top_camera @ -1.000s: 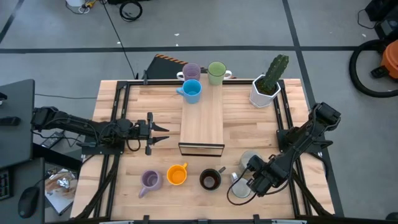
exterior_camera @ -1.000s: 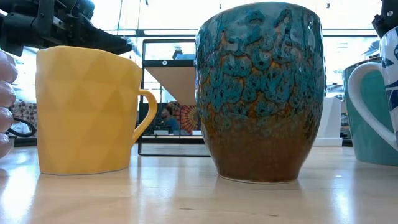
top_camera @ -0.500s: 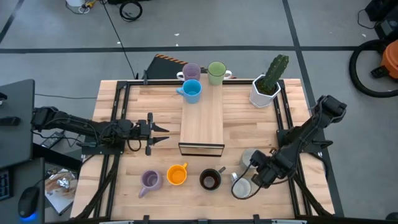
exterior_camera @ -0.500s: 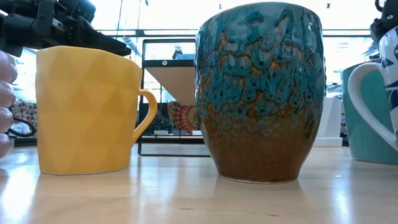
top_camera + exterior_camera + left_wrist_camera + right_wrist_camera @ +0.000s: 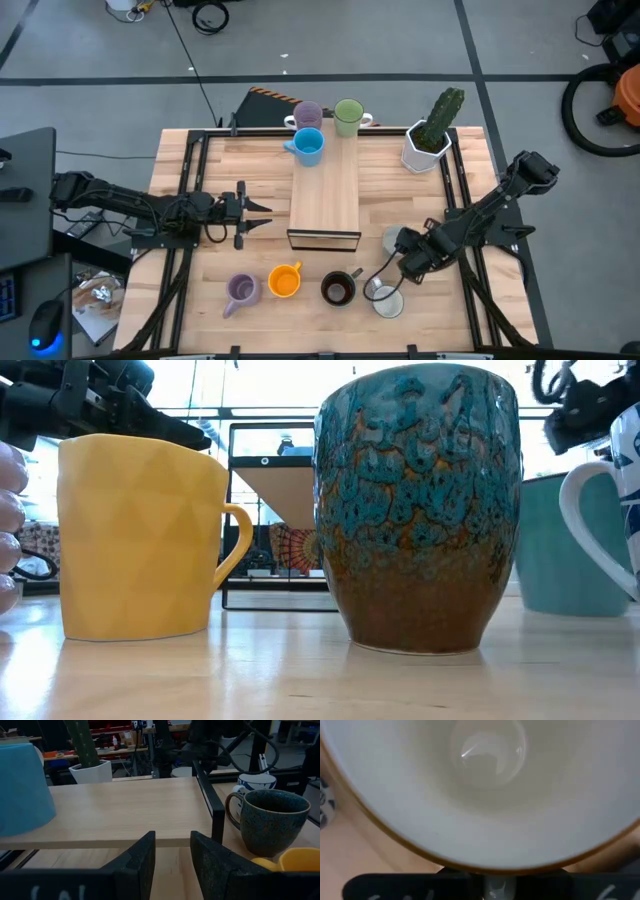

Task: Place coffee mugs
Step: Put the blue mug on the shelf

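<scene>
Shifted right gripper (image 5: 397, 262) fingers hidden

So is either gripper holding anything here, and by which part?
The right gripper is shut on a white mug's rim. The left gripper holds nothing.

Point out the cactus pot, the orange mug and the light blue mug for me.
cactus pot (image 5: 424, 150), high view, white wall.
orange mug (image 5: 284, 281), high view, inside.
light blue mug (image 5: 309, 145), high view, rim.
</scene>
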`<state>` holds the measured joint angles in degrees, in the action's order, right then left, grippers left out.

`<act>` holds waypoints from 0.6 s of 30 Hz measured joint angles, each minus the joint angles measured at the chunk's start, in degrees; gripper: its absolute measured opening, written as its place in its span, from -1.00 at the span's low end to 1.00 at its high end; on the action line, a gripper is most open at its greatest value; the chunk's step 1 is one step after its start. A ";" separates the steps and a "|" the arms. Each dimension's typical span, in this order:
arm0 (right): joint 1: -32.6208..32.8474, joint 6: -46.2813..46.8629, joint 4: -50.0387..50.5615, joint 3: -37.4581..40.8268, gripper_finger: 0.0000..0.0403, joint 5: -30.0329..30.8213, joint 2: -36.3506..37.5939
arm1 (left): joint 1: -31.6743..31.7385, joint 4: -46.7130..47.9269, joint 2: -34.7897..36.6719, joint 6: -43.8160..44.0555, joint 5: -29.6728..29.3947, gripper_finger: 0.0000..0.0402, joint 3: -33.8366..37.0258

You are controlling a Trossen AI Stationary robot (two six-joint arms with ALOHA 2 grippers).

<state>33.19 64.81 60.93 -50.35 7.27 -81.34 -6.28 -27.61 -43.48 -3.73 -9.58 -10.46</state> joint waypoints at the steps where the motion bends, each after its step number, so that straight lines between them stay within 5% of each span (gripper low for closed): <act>1: -0.93 -1.66 0.05 0.00 -0.72 0.38 0.00 | 0.00 0.04 0.00 0.05 0.00 -0.35 0.00; 18: -13.10 -22.42 0.70 0.02 -0.72 2.80 4.15 | 0.00 0.17 0.00 0.35 0.00 -0.35 0.00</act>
<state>20.10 42.39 61.63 -50.33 10.07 -77.19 -6.28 -27.44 -43.48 -3.38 -9.58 -10.46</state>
